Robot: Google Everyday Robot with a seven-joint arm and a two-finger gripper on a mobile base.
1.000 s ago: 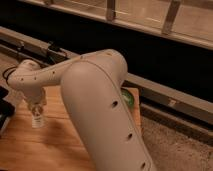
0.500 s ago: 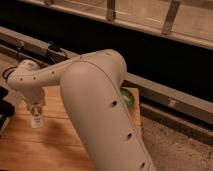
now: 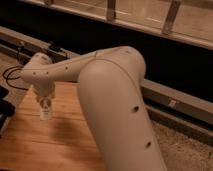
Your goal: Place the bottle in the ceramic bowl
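Observation:
My gripper (image 3: 44, 103) hangs from the pale arm over the left part of the wooden table (image 3: 35, 145). It is shut on the top of the bottle (image 3: 45, 114), a small whitish bottle held upright well above the wood. The green ceramic bowl is hidden behind my big arm segment (image 3: 117, 105), which fills the middle of the view.
A dark object (image 3: 4, 112) sits at the table's left edge. Black cables (image 3: 11, 75) lie on the floor at the left. A metal rail and dark wall (image 3: 175, 100) run behind the table. Speckled floor (image 3: 187, 150) lies to the right.
The gripper has moved right and slightly up with the bottle in it. The arm has swung over and now covers the green sliver of bowl that showed at its right edge.

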